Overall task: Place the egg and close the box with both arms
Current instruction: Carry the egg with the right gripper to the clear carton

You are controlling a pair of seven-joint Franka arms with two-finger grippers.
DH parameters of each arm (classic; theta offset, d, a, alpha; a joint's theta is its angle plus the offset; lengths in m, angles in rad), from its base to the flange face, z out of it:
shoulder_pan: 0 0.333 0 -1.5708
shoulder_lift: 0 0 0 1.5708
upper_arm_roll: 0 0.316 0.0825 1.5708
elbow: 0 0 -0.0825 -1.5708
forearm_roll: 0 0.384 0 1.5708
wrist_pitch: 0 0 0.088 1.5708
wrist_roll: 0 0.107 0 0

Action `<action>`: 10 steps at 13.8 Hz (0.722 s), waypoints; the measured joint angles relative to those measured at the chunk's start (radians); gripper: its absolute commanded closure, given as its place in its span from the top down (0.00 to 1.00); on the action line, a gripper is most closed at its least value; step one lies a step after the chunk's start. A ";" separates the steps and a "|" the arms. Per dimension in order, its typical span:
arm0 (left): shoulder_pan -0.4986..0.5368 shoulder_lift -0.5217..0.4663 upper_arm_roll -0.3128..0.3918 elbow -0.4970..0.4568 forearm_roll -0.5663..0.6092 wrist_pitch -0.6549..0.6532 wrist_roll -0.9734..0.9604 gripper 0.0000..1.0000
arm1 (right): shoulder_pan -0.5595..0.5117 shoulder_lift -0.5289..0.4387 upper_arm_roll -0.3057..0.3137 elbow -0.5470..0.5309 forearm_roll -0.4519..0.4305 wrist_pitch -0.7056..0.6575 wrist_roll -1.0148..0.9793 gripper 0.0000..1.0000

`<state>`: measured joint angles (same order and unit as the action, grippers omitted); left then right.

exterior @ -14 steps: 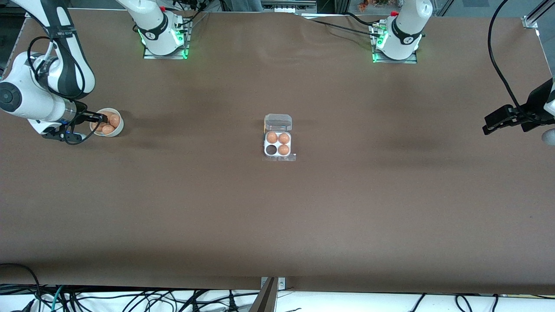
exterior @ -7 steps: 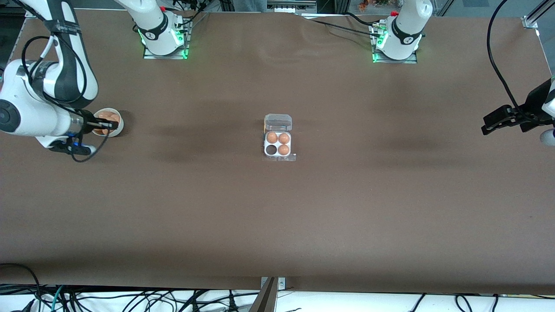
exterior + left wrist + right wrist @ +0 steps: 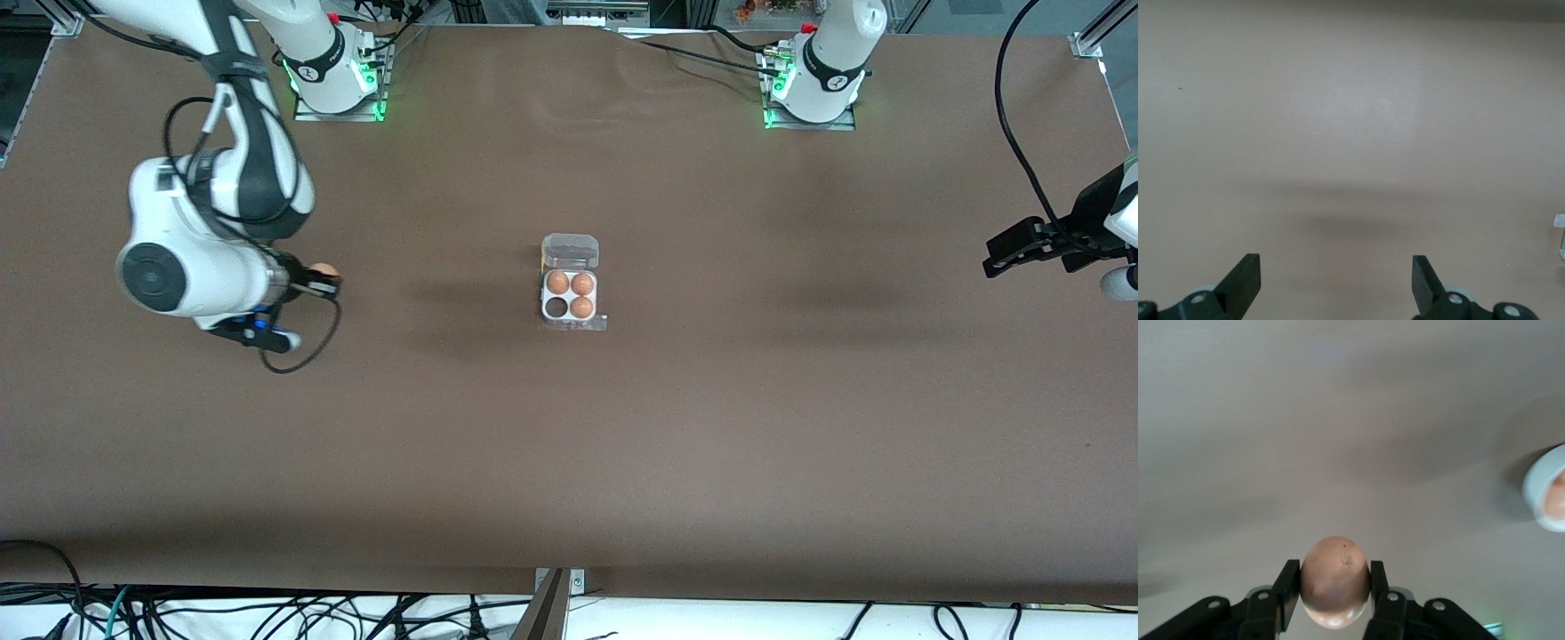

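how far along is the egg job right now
Done: the right hand has gripped a small orange-brown egg and holds it over bare table. In hand: taking it to the clear-plastic four-cell box, where one cell is empty. Left: placing it and closing the open lid. The left hand waits, open, at its end.

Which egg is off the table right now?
The egg clamped between the right gripper fingers, over bare table toward the right arm's end. Three others sit in cells of the box, and more lie in the white bowl.
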<state>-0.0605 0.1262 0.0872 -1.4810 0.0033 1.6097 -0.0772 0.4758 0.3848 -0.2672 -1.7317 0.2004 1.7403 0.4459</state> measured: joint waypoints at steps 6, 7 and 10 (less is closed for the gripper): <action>-0.011 0.004 -0.018 -0.001 0.000 -0.032 0.000 1.00 | 0.200 0.180 0.003 0.198 0.160 0.008 0.339 0.39; -0.015 0.004 -0.019 -0.001 0.000 -0.043 0.000 1.00 | 0.224 0.213 0.003 0.235 0.179 0.016 0.381 0.39; -0.033 0.004 -0.020 -0.001 0.000 -0.061 0.000 1.00 | 0.265 0.279 0.002 0.302 0.249 0.075 0.454 0.39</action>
<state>-0.0939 0.1306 0.0672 -1.4822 0.0033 1.5491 -0.0772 0.7406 0.6634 -0.2649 -1.4297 0.4496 1.8148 0.9000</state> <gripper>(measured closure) 0.000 0.524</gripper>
